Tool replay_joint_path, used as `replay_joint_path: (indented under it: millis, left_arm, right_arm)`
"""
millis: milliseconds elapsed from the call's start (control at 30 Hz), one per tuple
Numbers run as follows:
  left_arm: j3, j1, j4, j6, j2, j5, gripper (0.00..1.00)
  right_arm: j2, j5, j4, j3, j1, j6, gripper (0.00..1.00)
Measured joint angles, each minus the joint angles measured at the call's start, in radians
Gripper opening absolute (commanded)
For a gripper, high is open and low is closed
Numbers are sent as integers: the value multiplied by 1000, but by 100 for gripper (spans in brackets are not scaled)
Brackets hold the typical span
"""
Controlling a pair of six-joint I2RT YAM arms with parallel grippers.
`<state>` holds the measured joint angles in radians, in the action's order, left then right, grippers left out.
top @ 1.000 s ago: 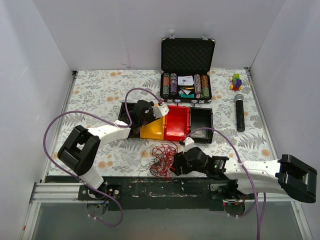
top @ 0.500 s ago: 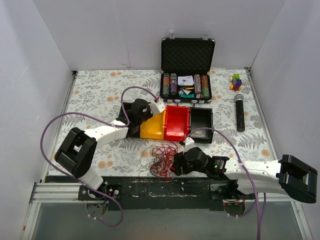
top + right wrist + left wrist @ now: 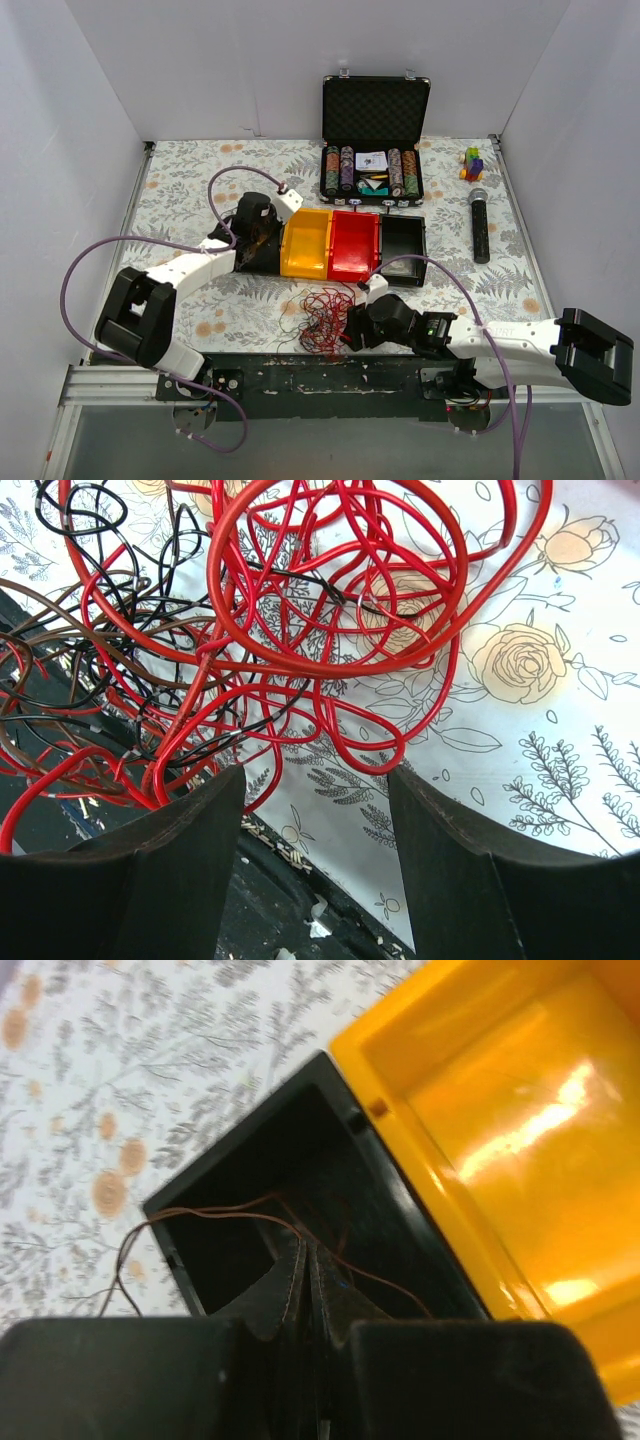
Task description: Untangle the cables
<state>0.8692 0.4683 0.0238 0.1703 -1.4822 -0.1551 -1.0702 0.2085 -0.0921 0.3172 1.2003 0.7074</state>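
Observation:
The cables are a loose nest of thin red, black and brown strands near the table's front edge, filling the right wrist view. My right gripper is open just right of the nest, its jaws wide apart with red loops lying just ahead of them and nothing held. My left gripper hangs over the left black bin. In the left wrist view its jaws are shut on a thin brown cable that trails over the bin's rim.
A yellow bin, also in the left wrist view, a red bin and a second black bin stand in a row. An open poker chip case, a microphone and a small toy lie at the back right.
My left gripper has moved left from over the yellow bin to over the left black bin, uncovering the yellow bin. The right arm and the nest have not moved.

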Motion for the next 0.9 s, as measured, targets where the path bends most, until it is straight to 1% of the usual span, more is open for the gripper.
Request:
replay_joint_path:
  millis: [133,167,200,267,333,367,400,467,567,667,900]
  left_arm:
    - [-11,2,49,35,-3,70,0]
    - [-11,2,55,44,-8,83,1]
    - [-10,3,59,53,-16,96,4]
    - [-10,3,66,67,-38,109,17]
    - [-10,2,80,80,-62,119,33]
    - [-8,2,88,86,-68,117,43]
    - [-6,0,95,93,-70,121,50]
    - [8,-8,104,103,-69,130,56]
    - [44,-9,116,116,-65,148,69]
    - [78,-9,133,127,-45,174,73]
    - [126,-8,168,141,44,216,73]
  right_arm:
    - [-14,2,-2,10,0,0,68]
    - [-16,2,-2,11,0,0,68]
    - [-16,2,-1,12,0,0,68]
    - [-16,2,-1,12,0,0,68]
    - [-16,2,-1,12,0,0,68]
    - [-16,2,0,12,0,0,68]
    - [-16,2,0,12,0,0,68]
    - [-16,2,0,12,0,0,68]
    - [-16,2,0,12,0,0,68]
    - [-16,2,-1,12,0,0,68]
    - [-16,2,0,12,0,0,68]
